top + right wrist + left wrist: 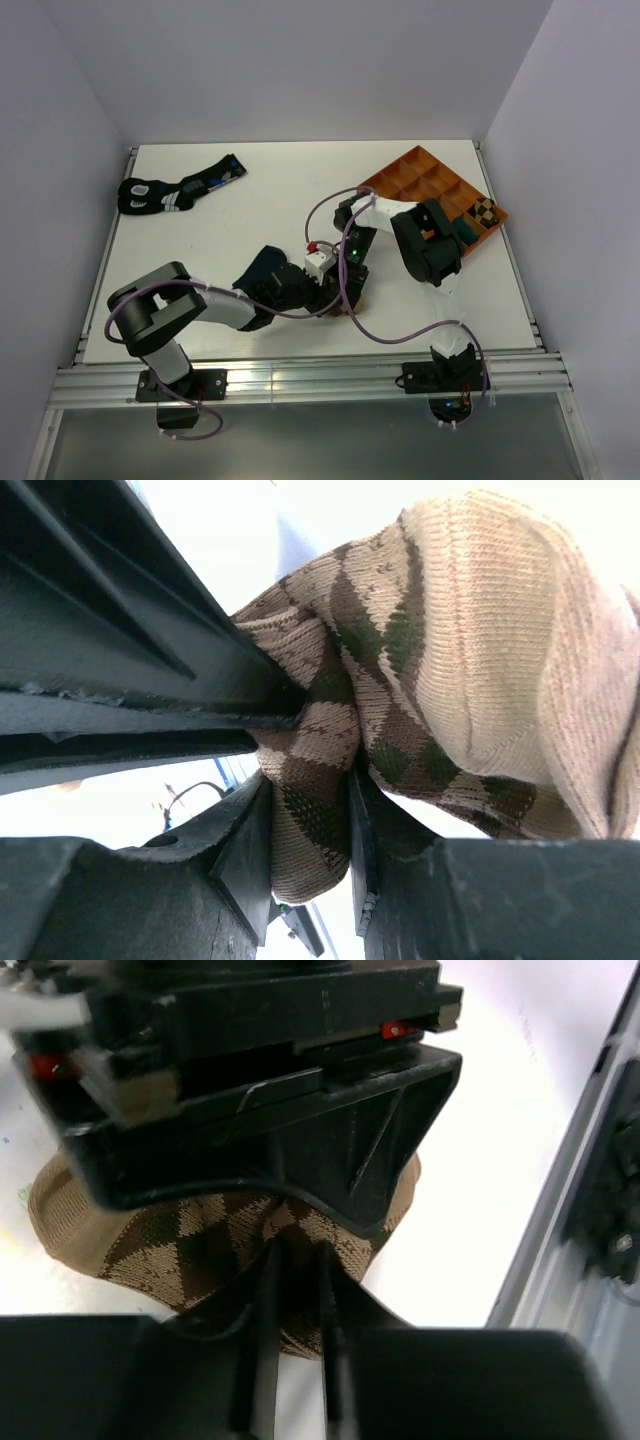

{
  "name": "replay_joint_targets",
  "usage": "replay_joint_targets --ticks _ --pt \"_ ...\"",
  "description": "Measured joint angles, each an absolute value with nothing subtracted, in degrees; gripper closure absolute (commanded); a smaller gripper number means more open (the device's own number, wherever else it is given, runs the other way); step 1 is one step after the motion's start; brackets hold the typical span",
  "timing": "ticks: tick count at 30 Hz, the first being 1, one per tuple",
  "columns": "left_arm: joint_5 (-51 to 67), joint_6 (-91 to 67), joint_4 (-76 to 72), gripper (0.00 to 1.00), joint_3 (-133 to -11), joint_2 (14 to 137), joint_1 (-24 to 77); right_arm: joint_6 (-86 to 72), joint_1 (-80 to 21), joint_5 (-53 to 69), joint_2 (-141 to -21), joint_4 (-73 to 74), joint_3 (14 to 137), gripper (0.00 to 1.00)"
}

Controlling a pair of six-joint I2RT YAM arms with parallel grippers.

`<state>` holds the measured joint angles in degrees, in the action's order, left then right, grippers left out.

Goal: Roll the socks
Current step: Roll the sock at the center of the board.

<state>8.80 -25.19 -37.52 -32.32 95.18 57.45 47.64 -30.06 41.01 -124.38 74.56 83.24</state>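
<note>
Right jaws clamping tan argyle sock (470, 660), bunched on tbl (250, 220)

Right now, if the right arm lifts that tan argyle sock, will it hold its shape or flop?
Probably floppy: the tan argyle sock is soft knit, bunched in loose folds, so the free part would likely sag. It looks light for its bulk, and the right gripper pinches only a narrow fold, so the bundle may unroll.
</note>
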Motion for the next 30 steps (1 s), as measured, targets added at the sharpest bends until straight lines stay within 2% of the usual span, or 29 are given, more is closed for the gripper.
replay_joint_targets --ticks 2,8,16,30 --pt "8.93 -26.87 -40.93 1.00 -30.98 95.74 57.36 46.85 -30.06 40.95 -124.38 74.32 83.18 0.65" --pt "8.99 -32.36 -49.78 1.00 -28.18 98.56 57.21 43.00 -29.82 40.38 -122.91 72.27 81.17 0.52" --pt "7.22 -39.68 -61.06 1.00 -24.40 102.30 57.25 39.79 -28.99 38.44 -117.05 66.72 78.30 0.48" --pt "8.62 -53.78 -75.26 1.00 -19.55 108.79 57.89 42.22 -24.16 37.45 -95.39 50.63 66.87 0.42"
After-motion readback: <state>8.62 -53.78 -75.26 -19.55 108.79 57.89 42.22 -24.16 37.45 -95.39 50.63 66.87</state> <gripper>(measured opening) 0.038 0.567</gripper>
